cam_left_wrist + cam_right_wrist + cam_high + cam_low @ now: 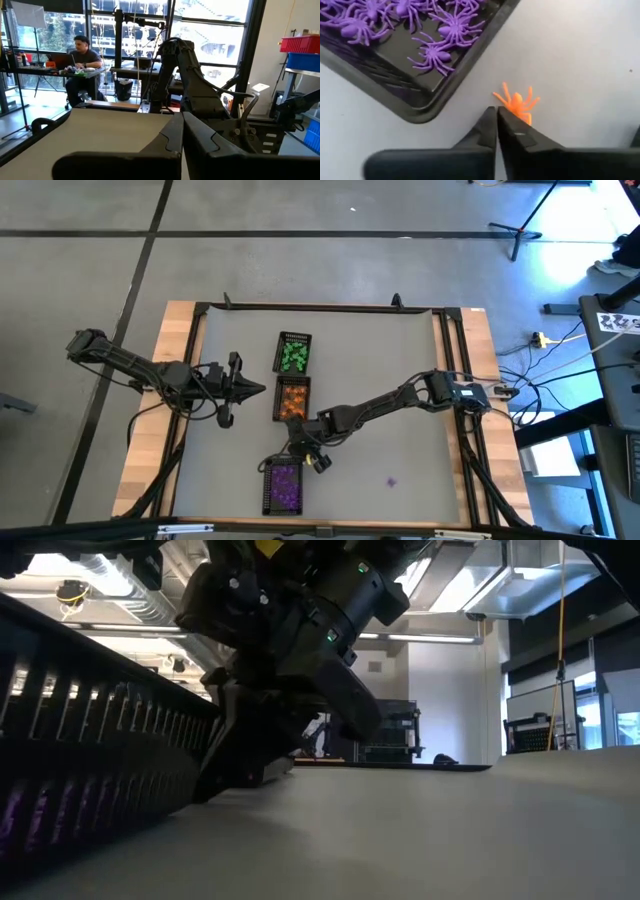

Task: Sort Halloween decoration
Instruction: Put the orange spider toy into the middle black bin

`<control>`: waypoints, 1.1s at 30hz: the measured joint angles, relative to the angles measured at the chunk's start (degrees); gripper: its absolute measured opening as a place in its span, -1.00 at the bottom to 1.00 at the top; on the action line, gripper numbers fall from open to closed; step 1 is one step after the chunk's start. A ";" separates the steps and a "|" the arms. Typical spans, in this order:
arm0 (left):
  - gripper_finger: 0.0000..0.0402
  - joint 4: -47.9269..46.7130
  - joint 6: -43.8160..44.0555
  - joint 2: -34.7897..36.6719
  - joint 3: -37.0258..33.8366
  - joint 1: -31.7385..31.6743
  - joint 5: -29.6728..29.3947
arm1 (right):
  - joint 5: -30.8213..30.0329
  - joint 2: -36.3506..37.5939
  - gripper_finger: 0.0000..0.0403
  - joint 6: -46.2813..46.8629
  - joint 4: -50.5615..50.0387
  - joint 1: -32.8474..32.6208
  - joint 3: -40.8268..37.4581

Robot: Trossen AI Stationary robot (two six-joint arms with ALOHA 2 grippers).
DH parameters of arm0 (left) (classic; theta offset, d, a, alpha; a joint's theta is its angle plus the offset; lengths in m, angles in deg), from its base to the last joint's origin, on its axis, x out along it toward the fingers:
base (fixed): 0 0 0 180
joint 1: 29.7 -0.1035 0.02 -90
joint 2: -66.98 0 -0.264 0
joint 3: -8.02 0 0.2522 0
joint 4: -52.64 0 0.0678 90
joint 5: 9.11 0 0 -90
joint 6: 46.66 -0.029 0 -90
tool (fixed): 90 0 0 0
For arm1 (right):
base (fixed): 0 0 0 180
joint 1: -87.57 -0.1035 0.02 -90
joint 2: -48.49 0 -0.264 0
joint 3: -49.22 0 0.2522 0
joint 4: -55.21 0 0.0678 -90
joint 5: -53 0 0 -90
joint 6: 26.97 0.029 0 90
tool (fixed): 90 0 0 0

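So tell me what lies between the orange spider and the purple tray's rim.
Nothing: in the right wrist view, only bare grey table separates the orange spider from the purple tray.

three black mesh trays (293, 352), two dark arms (380, 405), one loose orange spider (517, 103), one person (80, 60).

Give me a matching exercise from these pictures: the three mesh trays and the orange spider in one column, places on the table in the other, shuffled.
Things:
1. green tray
2. orange tray
3. purple tray
4. orange spider

Places:
A. nearest the table's front edge
B. middle of the tray row
C. on the bare mat at the right gripper tips
D. farthest back in the row

Pairs: 1-D, 2-B, 3-A, 4-C
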 joint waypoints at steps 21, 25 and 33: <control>-1.00 0.01 0.00 0.00 0.00 0.01 0.12 | -7.37 8.51 -1.00 4.63 -8.13 -2.95 -0.22; -1.00 -0.01 0.00 -0.01 0.00 0.01 0.18 | -8.29 9.53 -1.00 4.93 -8.05 -2.98 -0.16; -1.00 -0.02 0.00 0.00 0.00 0.00 0.22 | -9.86 8.76 -1.00 4.86 -8.49 -2.45 -0.31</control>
